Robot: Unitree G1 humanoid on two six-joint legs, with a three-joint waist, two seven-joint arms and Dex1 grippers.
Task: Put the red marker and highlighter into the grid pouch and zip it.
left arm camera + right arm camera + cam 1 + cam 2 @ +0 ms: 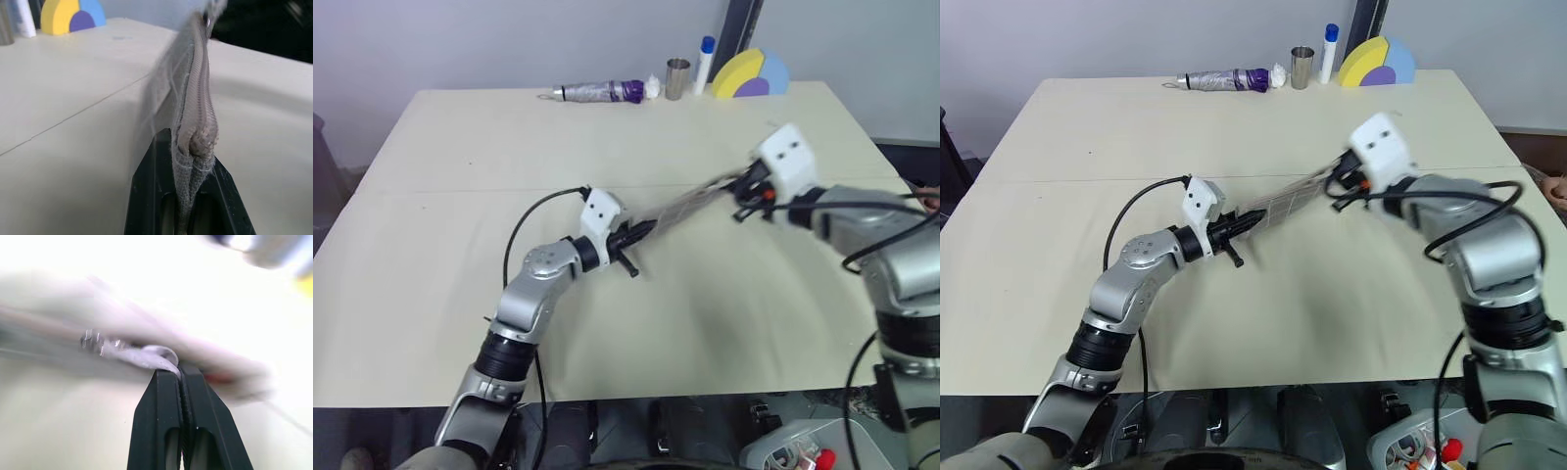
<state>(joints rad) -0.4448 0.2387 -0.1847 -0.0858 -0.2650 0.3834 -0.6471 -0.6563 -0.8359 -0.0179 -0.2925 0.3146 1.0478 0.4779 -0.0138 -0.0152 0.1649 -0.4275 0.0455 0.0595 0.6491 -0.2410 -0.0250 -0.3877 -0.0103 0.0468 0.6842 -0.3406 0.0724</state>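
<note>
Two claws on one pouch, and it hangs stretched in the air between them, above the middle of the desk! The left claw [1244, 223] is clenched on the near-left end of the grid pouch [1291, 202], black fingers pinching the grey fabric just beside the zipper teeth; the left wrist view has the zipper running away from those fingers as a closed ridge. Over at the far-right end, the right claw [180, 374] is clamped tight on the zipper pull [146, 356], a pale cord with a small metal link beyond it. The pouch is lifted clear of the desk, tilted, its right end higher than its left.

Now the surroundings. The desk [460, 294] is broad and pale cream, matte, with a fine seam running left to right across it just beyond the left arm. Along the far edge stands a small row: a folded umbrella [597, 91] with a purple end lying flat, a crumpled white wad [652, 86] next to it, a metal cup [677, 78], a white tube with a blue cap [705, 65] upright, and a yellow, blue and purple foam shape [751, 75] at the right. Behind them rises a plain grey wall [460, 39], with a dark upright post [744, 24] right of centre.
</note>
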